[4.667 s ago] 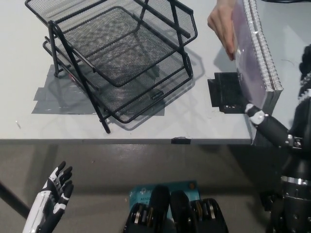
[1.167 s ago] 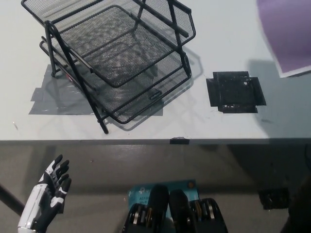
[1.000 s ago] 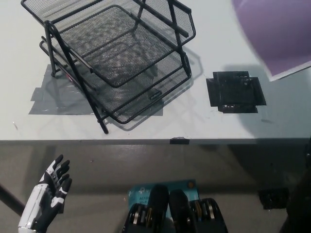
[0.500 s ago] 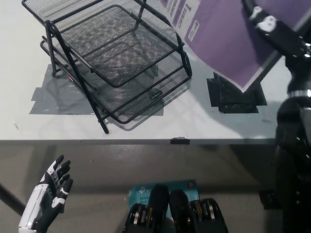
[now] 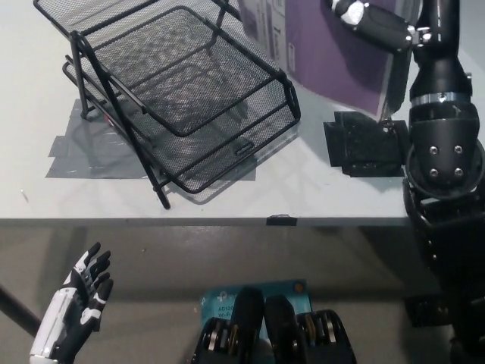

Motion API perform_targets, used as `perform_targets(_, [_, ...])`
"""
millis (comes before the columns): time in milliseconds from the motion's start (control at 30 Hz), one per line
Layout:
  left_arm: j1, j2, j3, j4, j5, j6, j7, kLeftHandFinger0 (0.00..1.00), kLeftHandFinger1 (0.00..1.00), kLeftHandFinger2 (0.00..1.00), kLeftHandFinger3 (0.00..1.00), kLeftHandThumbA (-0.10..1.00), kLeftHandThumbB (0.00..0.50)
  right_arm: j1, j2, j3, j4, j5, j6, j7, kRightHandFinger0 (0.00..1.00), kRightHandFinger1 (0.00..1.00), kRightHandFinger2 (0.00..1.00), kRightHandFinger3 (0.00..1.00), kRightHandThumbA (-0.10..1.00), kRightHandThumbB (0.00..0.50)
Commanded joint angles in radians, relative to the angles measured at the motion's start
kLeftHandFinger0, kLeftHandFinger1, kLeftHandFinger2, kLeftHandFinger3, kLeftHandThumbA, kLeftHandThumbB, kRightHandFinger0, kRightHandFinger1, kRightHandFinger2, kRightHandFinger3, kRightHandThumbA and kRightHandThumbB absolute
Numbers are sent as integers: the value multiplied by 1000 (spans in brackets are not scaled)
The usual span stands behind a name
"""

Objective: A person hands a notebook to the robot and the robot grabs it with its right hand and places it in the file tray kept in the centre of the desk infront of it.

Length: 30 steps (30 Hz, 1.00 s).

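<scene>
Swung further left and up since half a second ago: black right arm (image 5: 439, 144), now rising along the right edge of the frame, with the purple notebook (image 5: 333, 57) carried to the upper middle, tilted, its left edge just beside the top right corner of the black mesh file tray (image 5: 182, 98) on the grey desk (image 5: 303, 193). Right robot hand (image 5: 371, 23) at the top of the frame, pinching the notebook. Left robot hand (image 5: 76, 307) resting at lower left below the desk edge, fingers spread, holding nothing.
</scene>
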Motion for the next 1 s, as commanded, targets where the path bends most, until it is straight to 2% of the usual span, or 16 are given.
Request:
perform_targets(0, [-20, 27, -9, -26, 22, -29, -21, 1000, 1000, 1000, 1000, 748, 368, -220, -48, 26, -3, -229, -296, -110, 0, 0, 94, 216, 819, 0])
perform_targets(133, [-23, 26, -12, -21, 29, -39, -20, 1000, 1000, 1000, 1000, 756, 364, -237, -40, 27, 1, -239, -334, -115, 0, 0, 75, 176, 826, 0])
perform_targets(167, [-24, 26, -11, -21, 24, -39, -22, 1000, 1000, 1000, 1000, 742, 360, -246, -44, 37, 11, -270, -357, -133, 0, 0, 69, 147, 778, 0])
perform_targets(233, [-25, 26, -13, -22, 23, -35, -24, 1000, 1000, 1000, 1000, 740, 361, -261, -54, 57, 28, -319, -386, -152, 0, 0, 50, 79, 768, 0])
perform_targets(500, [-28, 23, -15, -28, 30, -30, -20, 1000, 1000, 1000, 1000, 748, 356, -302, -47, 87, 66, -382, -432, -160, 0, 0, 29, 2, 778, 0])
perform_targets(667, [-32, 22, -16, -26, 30, -37, -20, 1000, 1000, 1000, 1000, 741, 350, -324, -36, 109, 100, -434, -476, -192, 0, 0, 34, 47, 806, 0])
perform_targets(767, [-32, 24, -15, -28, 29, -36, -20, 1000, 998, 1000, 1000, 737, 352, -334, -39, 132, 126, -484, -511, -222, 0, 0, 3, 62, 798, 0])
perform_targets(800, [-33, 25, -15, -27, 30, -36, -20, 1000, 998, 1000, 1000, 739, 351, -336, -42, 140, 131, -504, -510, -229, 0, 0, 3, 91, 803, 0])
perform_targets(833, [-34, 27, -14, -31, 27, -29, -22, 1000, 999, 1000, 1000, 740, 353, -342, -50, 159, 144, -549, -511, -246, 0, 0, 1, 189, 835, 0])
perform_targets(900, [-35, 27, -15, -31, 29, -28, -22, 1000, 999, 1000, 1000, 743, 354, -345, -51, 170, 159, -570, -526, -262, 0, 0, 0, 137, 853, 0])
perform_targets(933, [-37, 26, -16, -26, 27, -34, -22, 1000, 998, 1000, 1000, 749, 358, -347, -48, 180, 174, -585, -537, -279, 0, 0, 0, 210, 850, 0])
perform_targets(967, [-38, 25, -16, -24, 27, -35, -22, 1000, 998, 1000, 1000, 751, 359, -348, -47, 184, 181, -593, -545, -289, 0, 0, 0, 223, 836, 0])
